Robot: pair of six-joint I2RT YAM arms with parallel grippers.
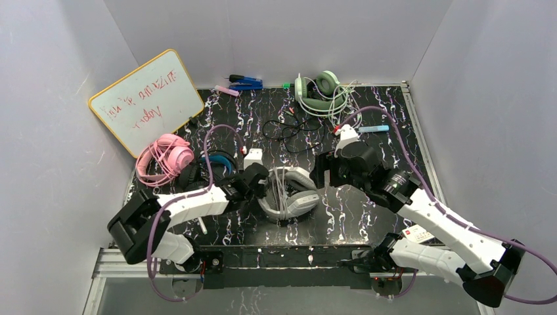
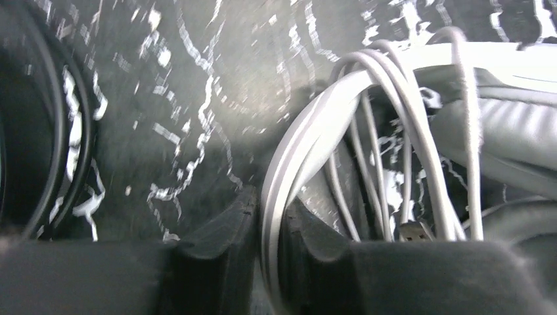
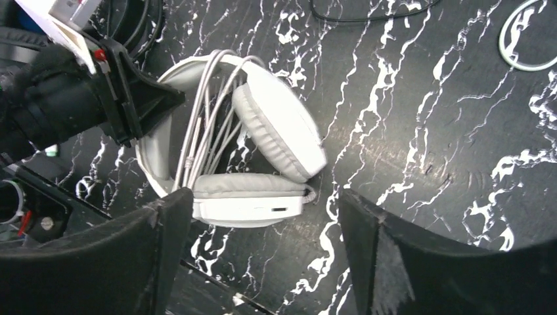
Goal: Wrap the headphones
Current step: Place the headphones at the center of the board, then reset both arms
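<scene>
The black marbled table [image 1: 368, 216] held the white headphones [image 1: 289, 197] near its centre. The left arm reached in low, its gripper [image 2: 266, 223] clamped on their headband. The right arm was bent over beside them, its gripper [image 1: 323, 174] open and empty.

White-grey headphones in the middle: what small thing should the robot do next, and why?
Probably open the left hand and let go. It pinches the headband of the white-grey padded headphones, with the thin white cord already looped over it, and the right hand stands open, holding nothing.
</scene>
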